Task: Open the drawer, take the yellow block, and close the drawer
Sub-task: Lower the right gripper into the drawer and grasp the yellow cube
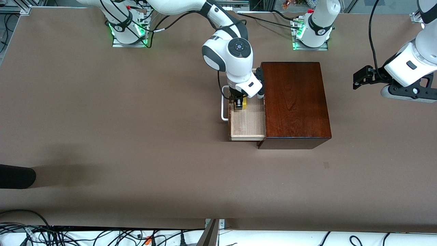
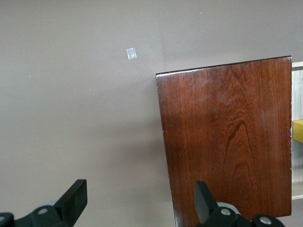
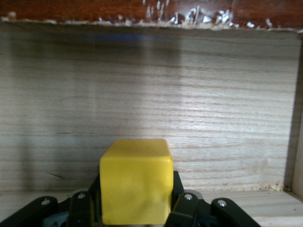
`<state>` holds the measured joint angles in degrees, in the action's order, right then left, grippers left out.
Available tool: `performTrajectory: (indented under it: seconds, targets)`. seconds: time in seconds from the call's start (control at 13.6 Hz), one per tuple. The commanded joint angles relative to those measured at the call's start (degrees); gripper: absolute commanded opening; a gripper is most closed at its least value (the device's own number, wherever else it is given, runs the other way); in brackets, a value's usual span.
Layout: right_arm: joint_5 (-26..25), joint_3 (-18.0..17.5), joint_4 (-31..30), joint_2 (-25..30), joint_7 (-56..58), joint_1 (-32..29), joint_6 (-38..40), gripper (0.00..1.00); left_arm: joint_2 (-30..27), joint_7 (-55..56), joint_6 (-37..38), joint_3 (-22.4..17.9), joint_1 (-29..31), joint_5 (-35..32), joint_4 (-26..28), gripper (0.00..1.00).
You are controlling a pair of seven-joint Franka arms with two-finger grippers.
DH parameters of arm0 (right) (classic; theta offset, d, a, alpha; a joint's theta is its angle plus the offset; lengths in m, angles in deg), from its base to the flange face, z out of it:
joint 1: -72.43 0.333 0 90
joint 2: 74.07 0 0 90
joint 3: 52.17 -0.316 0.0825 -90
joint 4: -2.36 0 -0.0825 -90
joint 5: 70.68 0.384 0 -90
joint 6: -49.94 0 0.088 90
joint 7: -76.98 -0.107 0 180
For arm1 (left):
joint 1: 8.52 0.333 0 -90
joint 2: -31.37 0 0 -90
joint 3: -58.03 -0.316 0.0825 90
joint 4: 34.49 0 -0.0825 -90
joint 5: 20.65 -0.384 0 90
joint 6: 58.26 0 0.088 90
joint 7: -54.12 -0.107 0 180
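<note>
1. The pale light-wood drawer (image 1: pixel 248 123) with its white U-shaped bar handle (image 1: pixel 223 103) is pulled out of the shiny dark red-brown wooden box (image 1: pixel 294 102). They sit in the middle of the front view, on the brown surface (image 1: pixel 102 119).

2. The small bright yellow cube block (image 3: pixel 136 187) is inside the drawer, near the handle end. In the front view only a bit of yellow (image 1: pixel 244 102) shows, under the white arm.

3. The right gripper (image 1: pixel 239 103) is down in the drawer. In the right wrist view its black fingers (image 3: pixel 177 198) press on both sides of the block. So it is clamped on the yellow block.

4. The step now looks like lifting the block out. I think about half the job is done.

5. To do it well, go straight up first. The drawer walls are close by, so a sideways move could bump the block on the wood.

6. Keep the squeeze firm. The cube has smooth flat sides and could slip if the hold gets loose.

7. Lift until the block is higher than the drawer rim and the top of the box. Only then move away.

8. The left gripper (image 1: pixel 362 78) hangs over the bare surface at the right edge of the front view, beside the box, and it waits. In the left wrist view its two black fingers (image 2: pixel 71 198) stand wide apart, holding nothing.

9. The drawer is not shut yet. That comes after the block is out.
</note>
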<state>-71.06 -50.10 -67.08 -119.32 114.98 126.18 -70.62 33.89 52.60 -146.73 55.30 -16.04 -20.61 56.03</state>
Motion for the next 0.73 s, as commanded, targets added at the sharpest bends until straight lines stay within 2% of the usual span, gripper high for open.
performTrajectory:
  seconds: [0.0, 0.22, 0.44, 0.66]
  targets:
    - [-0.86, 0.83, 1.68, -0.36, -1.96, 0.75, 0.85, 0.28, -0.42, -1.12, 0.13, 0.10, 0.15, -0.58, 0.18, 1.00]
    - [-0.51, 1.01, 3.08, -0.01, -2.40, 0.66, 3.73, 0.25, -0.42, -1.12, 0.13, 0.10, 0.14, -0.58, 0.18, 1.00]
    - [-0.16, 0.92, 7.47, 0.69, -8.79, 0.39, 9.88, 0.25, -0.33, -1.12, 0.13, 0.10, 0.14, -0.40, 0.18, 1.00]
    - [0.54, 0.83, 8.54, 4.02, -9.69, -0.83, 14.46, 0.25, -0.33, -1.12, 0.13, 0.10, 0.23, -0.31, 0.18, 1.00]
